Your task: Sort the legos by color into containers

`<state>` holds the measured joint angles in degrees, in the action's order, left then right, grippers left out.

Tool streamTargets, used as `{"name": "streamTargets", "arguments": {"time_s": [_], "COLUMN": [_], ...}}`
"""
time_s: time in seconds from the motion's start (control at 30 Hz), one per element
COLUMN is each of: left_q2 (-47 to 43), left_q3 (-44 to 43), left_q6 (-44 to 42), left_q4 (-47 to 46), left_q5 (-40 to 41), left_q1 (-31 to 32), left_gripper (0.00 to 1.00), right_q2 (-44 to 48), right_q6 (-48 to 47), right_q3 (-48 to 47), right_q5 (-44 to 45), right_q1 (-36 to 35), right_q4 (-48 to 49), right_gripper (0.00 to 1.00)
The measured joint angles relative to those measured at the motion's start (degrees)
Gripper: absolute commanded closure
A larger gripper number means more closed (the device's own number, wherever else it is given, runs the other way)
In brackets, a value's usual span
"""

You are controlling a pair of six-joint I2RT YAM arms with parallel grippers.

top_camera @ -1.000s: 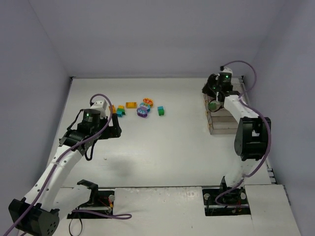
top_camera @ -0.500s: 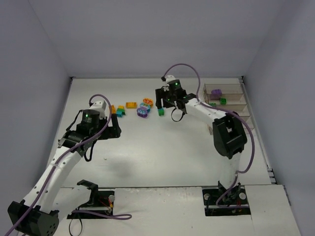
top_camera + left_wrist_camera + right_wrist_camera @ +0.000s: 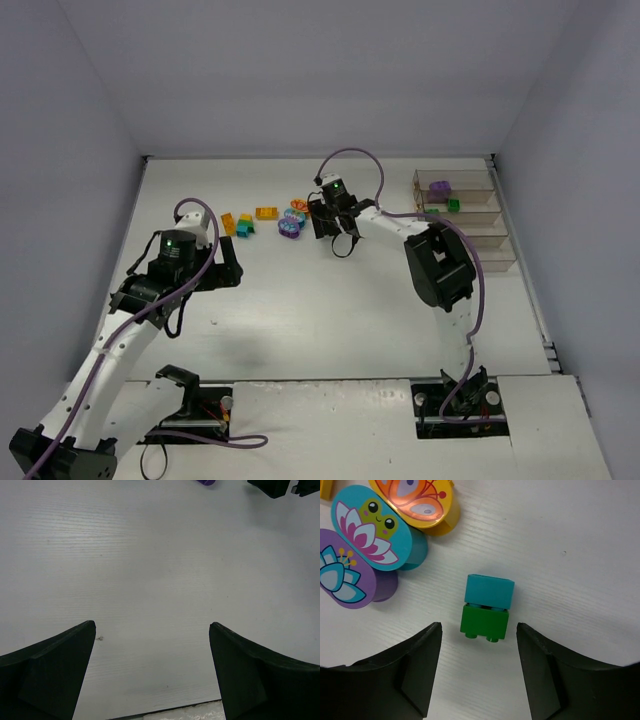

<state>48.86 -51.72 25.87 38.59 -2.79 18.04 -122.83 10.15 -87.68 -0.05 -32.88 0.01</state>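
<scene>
The legos lie in a loose group at the back middle of the table: orange bricks (image 3: 266, 212), a teal and green pair (image 3: 245, 226) and a purple rounded piece (image 3: 290, 229). My right gripper (image 3: 326, 222) is open above a green brick (image 3: 485, 622) joined to a teal brick (image 3: 489, 591), one jaw at each side, not touching. Rounded orange (image 3: 417, 502), teal (image 3: 375, 530) and purple (image 3: 347, 577) pieces lie beside them. The containers (image 3: 470, 240) stand at the right; a purple brick (image 3: 438, 188) and a green one (image 3: 453, 205) lie in two of the bins. My left gripper (image 3: 230, 264) is open and empty over bare table (image 3: 152, 625).
Grey walls close in the table on the left, back and right. The clear bins sit against the right wall. In the left wrist view the edge of a purple piece (image 3: 206, 481) and part of the right gripper (image 3: 272, 486) show at the top.
My right arm has swung left from the bins to the lego group and come down over the green and teal pair. My left arm has drawn back a little toward the near left.
</scene>
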Motion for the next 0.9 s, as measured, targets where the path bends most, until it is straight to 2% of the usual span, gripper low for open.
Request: {"name": "streamTargets", "arguments": {"time_s": [0.1,0.27,0.3,0.37,0.4,0.43,0.53,0.63,0.83,0.9], "left_q2": [-0.1,-0.2,-0.2,-0.2,-0.2,-0.3,-0.3,-0.2,3.1,4.9], "left_q3": [0.0,0.0,0.0,0.0,0.0,0.0,0.0,0.0,-1.7,-2.3], "left_q6": [0.1,0.2,0.2,0.2,0.3,0.4,1.1,2.4,6.6,8.5], "left_q4": [0.4,1.1,1.2,1.4,1.5,1.5,1.5,1.2,-2.5,-5.2], "left_q5": [0.0,0.0,0.0,0.0,0.0,0.0,-0.3,-1.4,-6.9,-10.0], "left_q1": [0.0,0.0,0.0,0.0,0.0,0.0,0.0,0.0,0.0,0.0], "left_gripper": [0.11,0.11,0.11,0.11,0.11,0.11,0.11,0.11,0.12,0.20], "right_q2": [-0.6,-1.7,-2.1,-2.4,-2.4,-2.4,-1.9,2.2,20.8,28.2], "right_q6": [0.1,0.0,0.0,-0.2,-0.2,-0.4,-1.1,-2.4,-4.0,-4.2], "right_q3": [-0.8,-1.2,-1.2,-1.2,-1.2,-1.2,0.3,7.0,24.9,28.8], "right_q5": [1.2,2.0,2.0,2.3,2.3,2.3,2.2,1.4,-4.7,-6.4], "right_q1": [0.0,0.0,0.0,0.0,0.0,0.0,-0.1,-0.3,-1.4,-2.5], "right_q4": [-0.1,-0.1,-0.1,0.4,0.5,0.7,2.6,5.8,8.2,10.4], "right_gripper": [0.48,0.62,0.73,0.83,0.95,1.00,1.00,1.00,1.00,1.00]}}
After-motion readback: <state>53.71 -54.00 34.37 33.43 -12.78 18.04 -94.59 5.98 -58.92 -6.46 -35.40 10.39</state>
